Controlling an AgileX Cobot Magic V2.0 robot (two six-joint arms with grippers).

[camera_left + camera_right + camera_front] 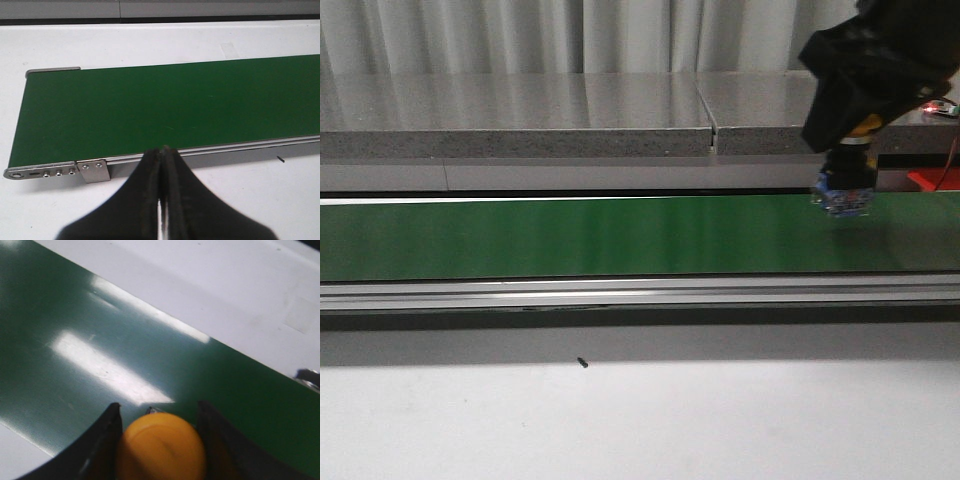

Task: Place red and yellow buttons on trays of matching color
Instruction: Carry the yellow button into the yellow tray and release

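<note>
white table [640,420] lies nearest, the green belt [570,235] beyond it; left gripper [161,165] hangs over the belt's near edge, jaws together and empty. right gripper [159,420] above the belt has its jaws clamped on the yellow button [161,447], seated between them. risk: the rounded cap could slip out, since no yellow tray shows near the belt.

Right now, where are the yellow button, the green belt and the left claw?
yellow button [161,446], right wrist view, domed top.
green belt [570,235], front view, bare middle.
left claw [161,160], left wrist view, closed tips.
</note>
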